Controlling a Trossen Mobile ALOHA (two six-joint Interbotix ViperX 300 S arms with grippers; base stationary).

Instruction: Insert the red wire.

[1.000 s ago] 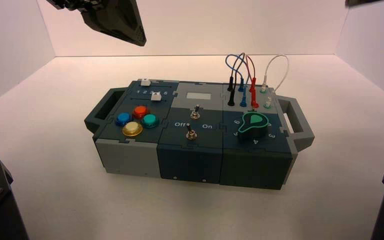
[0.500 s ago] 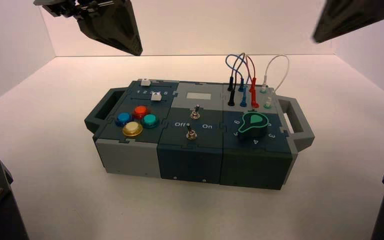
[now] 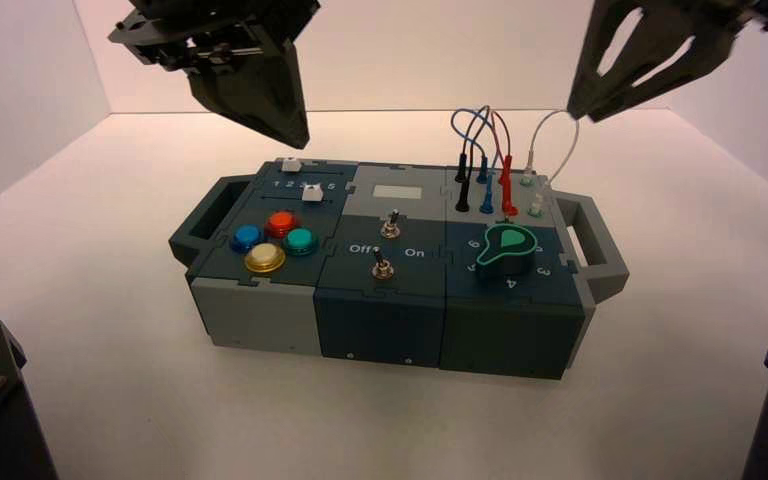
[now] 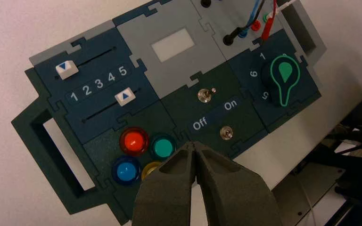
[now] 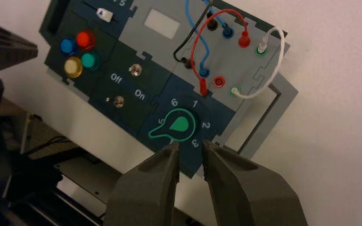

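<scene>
The red wire point(image 5: 206, 24) loops over the back right of the box point(image 3: 380, 320). One red plug point(image 5: 243, 40) stands in the back row of sockets. The other red plug point(image 5: 202, 87) hangs by the front row, beside an empty red socket point(image 5: 220, 81). The wire also shows in the high view point(image 3: 507, 185) and at the edge of the left wrist view point(image 4: 269, 21). My right gripper point(image 3: 585, 112) point(image 5: 191, 146) is open and empty, high above the box's right end. My left gripper point(image 3: 295, 130) point(image 4: 195, 146) is shut and empty, high above the box's left part.
Blue point(image 5: 191, 28), black point(image 5: 188, 47) and white point(image 5: 275, 61) wires sit in the same socket field. A green knob point(image 3: 505, 250), two toggle switches point(image 3: 384, 268), four coloured buttons point(image 3: 265, 258) and two sliders point(image 3: 310, 194) fill the rest of the box.
Both arms have come down into view. The right gripper entered from the upper right and now shows open. The left gripper dropped lower and to the right. The box and wires have not moved.
</scene>
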